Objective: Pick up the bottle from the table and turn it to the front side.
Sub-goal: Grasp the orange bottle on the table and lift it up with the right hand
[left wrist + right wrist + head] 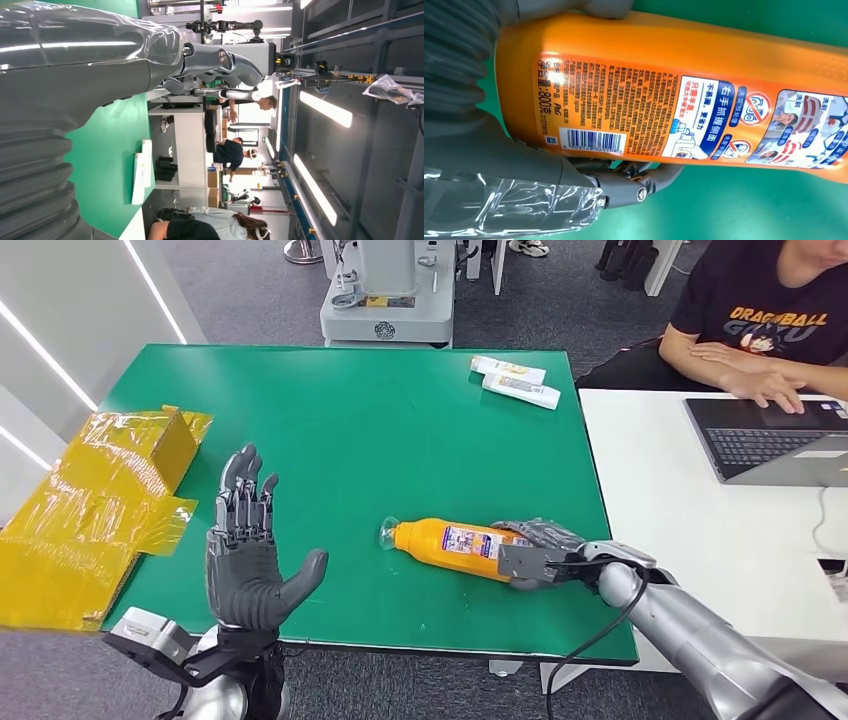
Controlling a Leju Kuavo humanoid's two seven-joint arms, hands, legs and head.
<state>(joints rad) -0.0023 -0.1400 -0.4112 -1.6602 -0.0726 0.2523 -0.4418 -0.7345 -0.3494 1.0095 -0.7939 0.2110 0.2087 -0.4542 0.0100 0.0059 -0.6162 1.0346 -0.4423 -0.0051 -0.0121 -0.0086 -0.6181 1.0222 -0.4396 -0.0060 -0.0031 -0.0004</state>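
Head view | right hand (540,555) grips bottle (455,540) (lying) | left hand (245,560) spread

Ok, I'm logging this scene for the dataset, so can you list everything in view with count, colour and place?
Bottle: one, orange with a clear cap, lying on its side on the near part of the table, barcode label up.
Table: one, green, centre.
Tubes: two, white, flat, at the table's far right corner.
Wrapping: one heap, yellow, at the table's left edge.
Desk: one, white, right of the table.
Laptop: one, grey, on the desk.
Person: one, black shirt, seated at the desk.
Machine: one, grey, beyond the table.
Left hand: raised, fingers spread, holds nothing.
Right hand: grips the bottle's base end.
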